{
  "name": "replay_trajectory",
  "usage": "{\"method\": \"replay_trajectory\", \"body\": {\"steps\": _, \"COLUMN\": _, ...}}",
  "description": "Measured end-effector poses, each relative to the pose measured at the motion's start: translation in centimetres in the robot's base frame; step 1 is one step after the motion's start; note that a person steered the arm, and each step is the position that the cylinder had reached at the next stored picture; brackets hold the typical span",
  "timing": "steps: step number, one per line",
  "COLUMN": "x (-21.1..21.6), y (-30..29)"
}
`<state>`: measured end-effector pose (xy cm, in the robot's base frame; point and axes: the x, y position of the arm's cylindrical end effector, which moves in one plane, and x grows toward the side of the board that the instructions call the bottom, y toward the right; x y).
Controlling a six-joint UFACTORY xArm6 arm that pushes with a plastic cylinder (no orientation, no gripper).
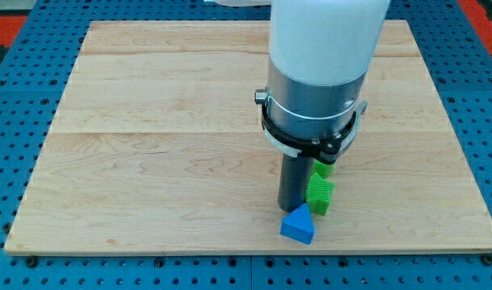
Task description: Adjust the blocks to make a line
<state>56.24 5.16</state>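
A blue triangular block (298,225) lies near the board's bottom edge, right of centre. A green block (320,195) sits just above and to the right of it, touching or nearly touching it. Another green block (323,168) shows partly above that, mostly hidden behind the arm. The three run in a short, slightly slanted row. My tip (291,208) is at the end of the dark rod, right against the left side of the middle green block and just above the blue block.
The wooden board (149,145) rests on a blue perforated table (12,97). The arm's white and silver body (318,72) hides the board's upper middle right.
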Motion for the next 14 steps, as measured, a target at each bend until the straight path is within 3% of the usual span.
{"method": "replay_trajectory", "body": {"steps": 3, "x": 2.1, "y": -4.5}}
{"method": "replay_trajectory", "body": {"steps": 6, "x": 3.4, "y": 1.1}}
{"method": "replay_trajectory", "body": {"steps": 7, "x": 3.4, "y": -1.5}}
{"method": "replay_trajectory", "body": {"steps": 11, "x": -0.8, "y": 3.0}}
{"method": "replay_trajectory", "body": {"steps": 12, "x": -0.9, "y": -1.1}}
{"method": "replay_trajectory", "body": {"steps": 14, "x": -2.8, "y": 1.1}}
